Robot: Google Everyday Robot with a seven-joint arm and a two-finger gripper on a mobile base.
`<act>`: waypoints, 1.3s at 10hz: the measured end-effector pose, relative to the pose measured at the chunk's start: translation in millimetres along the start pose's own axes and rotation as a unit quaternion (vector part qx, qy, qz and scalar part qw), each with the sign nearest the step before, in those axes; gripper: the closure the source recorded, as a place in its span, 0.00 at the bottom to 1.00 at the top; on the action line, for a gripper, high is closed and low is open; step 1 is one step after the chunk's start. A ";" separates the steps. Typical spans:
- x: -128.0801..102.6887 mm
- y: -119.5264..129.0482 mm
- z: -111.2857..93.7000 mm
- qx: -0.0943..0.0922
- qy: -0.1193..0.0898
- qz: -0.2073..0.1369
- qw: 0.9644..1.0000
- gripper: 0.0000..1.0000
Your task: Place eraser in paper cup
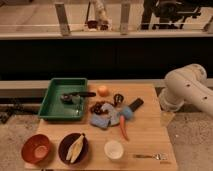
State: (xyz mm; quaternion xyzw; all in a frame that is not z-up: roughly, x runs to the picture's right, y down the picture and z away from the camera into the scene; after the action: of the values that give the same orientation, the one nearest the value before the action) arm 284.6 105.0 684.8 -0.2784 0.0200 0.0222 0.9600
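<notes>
camera view. the gripper (167, 118) hung low beside the right edge of the table (150, 131), at the end of the white arm (186, 90), well apart from both task items. whether it was open or closed could not be told; nothing appeared to be held in it.

the eraser (135, 104) lay flat on the table, angled, at the right of the central clutter. it sat just beside the blue cloth (107, 119), possibly touching it, with the carrot (123, 127) near its front. the cup (114, 149) stood upright near the front edge, between the dark bowl (72, 148) and the fork (148, 156).

probable faults from this state:
- a grasp across the eraser's long axis would likely slip off the rounded ends.
- a low approach could snag the cloth or push the carrot.
- the cup looked light; a touch on its rim during release would likely tip it.
- the narrow mouth left little margin, so an off-centre drop could bounce the eraser out.
</notes>
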 end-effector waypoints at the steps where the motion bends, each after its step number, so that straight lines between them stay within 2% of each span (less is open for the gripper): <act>1: 0.0 0.0 0.0 0.000 0.000 0.000 1.000 0.20; 4: -3.7 -1.9 2.0 0.002 0.004 -0.009 1.000 0.20; 7: -38.0 -10.9 8.4 0.006 0.010 -0.046 0.999 0.20; 8: -42.6 -12.0 9.0 0.007 0.011 -0.051 0.999 0.20; 11: -44.8 -21.2 23.7 0.010 0.005 -0.066 0.998 0.20; 13: -49.7 -22.9 25.9 0.011 0.002 -0.070 0.997 0.20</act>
State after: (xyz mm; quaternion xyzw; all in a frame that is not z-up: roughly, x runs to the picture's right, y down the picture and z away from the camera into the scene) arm 236.9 97.9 721.4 -0.2685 0.0025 -0.0457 0.9622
